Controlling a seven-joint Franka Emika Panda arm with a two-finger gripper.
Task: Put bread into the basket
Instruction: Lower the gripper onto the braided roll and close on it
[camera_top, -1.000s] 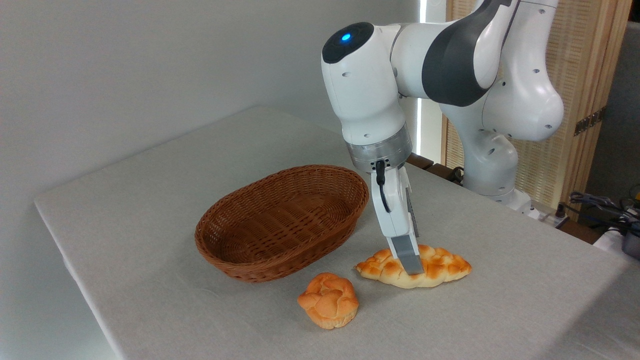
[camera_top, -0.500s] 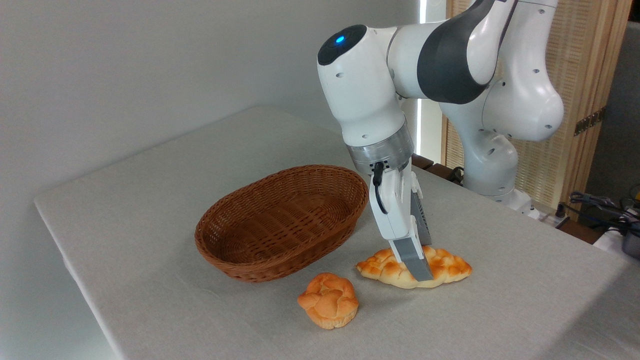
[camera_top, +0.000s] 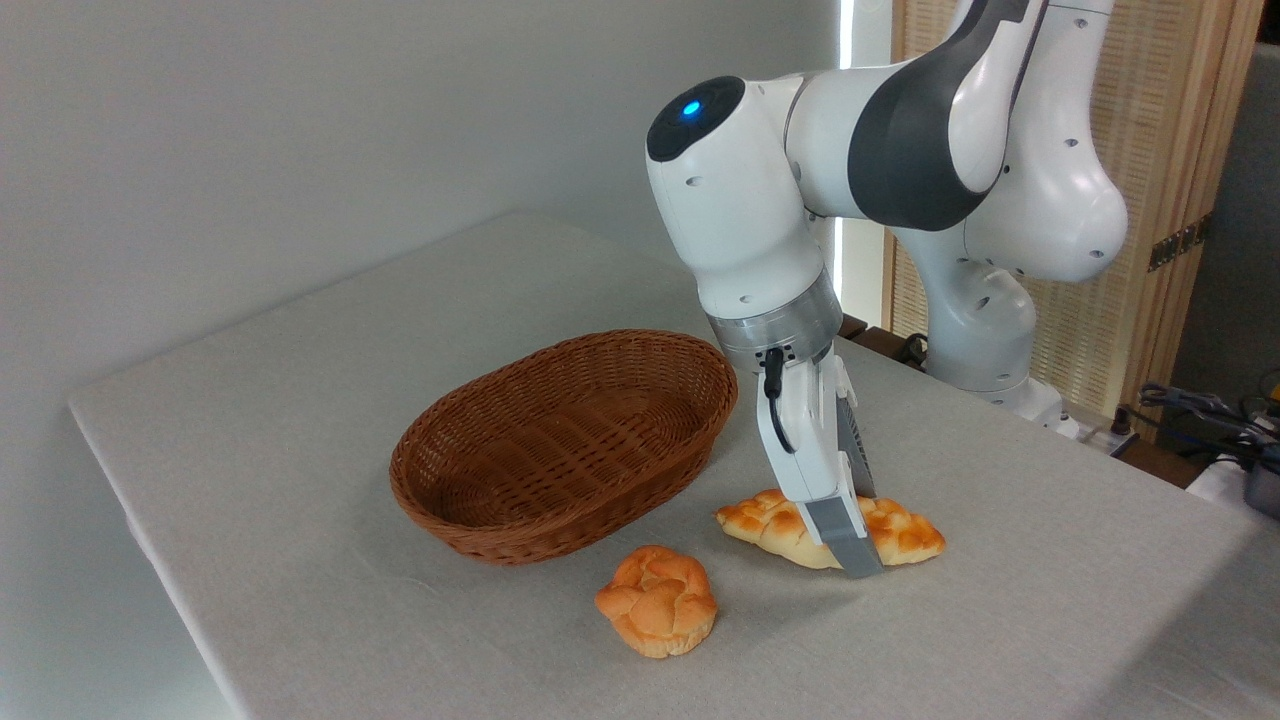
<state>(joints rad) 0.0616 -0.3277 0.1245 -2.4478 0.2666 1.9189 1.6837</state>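
Observation:
The bread (camera_top: 768, 522), a long braided golden loaf, lies on the table just right of the basket (camera_top: 520, 535), a reddish-brown oval wicker basket that holds nothing. My gripper (camera_top: 858, 545) is lowered over the middle of the loaf, tilted. Its near grey finger (camera_top: 848, 540) stands in front of the loaf, its tip at table level. The far finger shows beside the gripper body, its lower end hidden behind the loaf. The jaws look spread across the loaf's width.
A small round orange knotted bun (camera_top: 657, 600) sits in front of the basket and to the left of the loaf. The table's left edge is well away from the loaf, and its front edge is out of view. The arm's base and cables stand at the back right.
The gripper has come down and shifted slightly right and toward the camera, so its near finger now reaches the table in front of the loaf. The loaf, the bun and the basket stay put.

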